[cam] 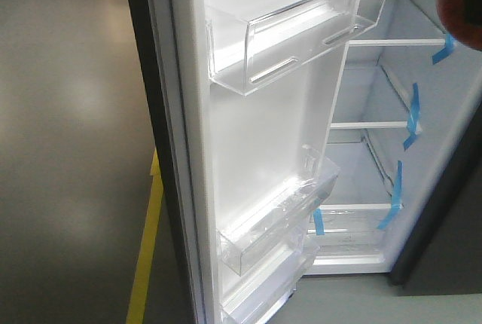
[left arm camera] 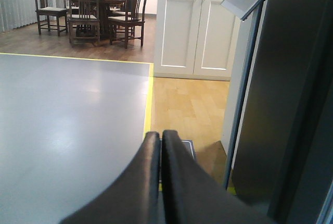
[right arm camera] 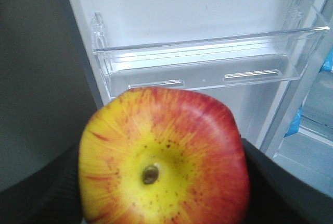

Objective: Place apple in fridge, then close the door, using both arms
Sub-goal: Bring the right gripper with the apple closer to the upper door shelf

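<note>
The door [cam: 248, 151] of the fridge [cam: 452, 120] stands wide open, with its white inner face turned to the camera and its dark outer edge on the left. To the right of the door's edge the white compartment is open. To the left of the door lies bare grey floor [cam: 68, 151] with a yellow line [cam: 147, 241] running near the door's foot.

One apple [right arm camera: 161, 151] is to be seen. The door carries three clear bins: one high [cam: 301, 34] and two low, the lower two [cam: 275, 222] close one above the other. Inside the fridge three white shelf edges [cam: 373, 124] show, and four blue tape strips [cam: 411, 117] on them and on the right wall.

The right jaws are clamped on the apple, a dark finger [right arm camera: 273, 187] pressing on each side of it. Its dimple faces the wrist camera. The apple hangs in the air just before the high bin [right arm camera: 208, 65], touching no shelf and no bin. In the front view it is only a blurred red shape [cam: 461, 4] at the top right corner, before the open compartment.

The left jaws are together, the two dark fingers [left arm camera: 148, 156] touching along their length, and they hold nothing. They hang over the grey floor, with the dark outer face of the door [left arm camera: 291, 104] at the right and apart from them. Far behind stand a dining table with chairs [left arm camera: 86, 5] and a white cupboard [left arm camera: 195, 21].
</note>
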Robot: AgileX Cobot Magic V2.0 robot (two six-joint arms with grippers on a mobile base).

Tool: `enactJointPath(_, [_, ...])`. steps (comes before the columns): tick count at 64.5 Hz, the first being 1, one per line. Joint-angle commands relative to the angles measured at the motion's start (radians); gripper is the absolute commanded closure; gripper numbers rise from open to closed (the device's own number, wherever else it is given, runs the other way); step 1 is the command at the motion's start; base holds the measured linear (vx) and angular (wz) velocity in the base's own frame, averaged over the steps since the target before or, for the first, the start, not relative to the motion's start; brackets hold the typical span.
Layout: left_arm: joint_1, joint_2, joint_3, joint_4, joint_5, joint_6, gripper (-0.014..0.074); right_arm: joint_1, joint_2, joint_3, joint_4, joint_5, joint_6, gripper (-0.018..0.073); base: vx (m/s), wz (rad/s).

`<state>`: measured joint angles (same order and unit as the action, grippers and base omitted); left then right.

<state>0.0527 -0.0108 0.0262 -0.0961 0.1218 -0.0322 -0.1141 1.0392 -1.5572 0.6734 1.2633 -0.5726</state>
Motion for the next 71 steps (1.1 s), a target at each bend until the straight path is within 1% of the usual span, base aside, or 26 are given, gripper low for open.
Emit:
enactJointPath(1, [-0.007, -0.014, 0.028, -0.003, -0.068, -0.009, 0.0603, -0.002, -0.008, -0.031, 0.047, -0.063, -0.002, 0.0566, 0.05, 0.00])
enactJointPath(71, [-0.007, -0.014, 0.028, -0.003, -0.068, -0.009, 0.0603, -0.002, -0.008, -0.031, 0.047, -0.063, -0.002, 0.0566, 0.03, 0.00])
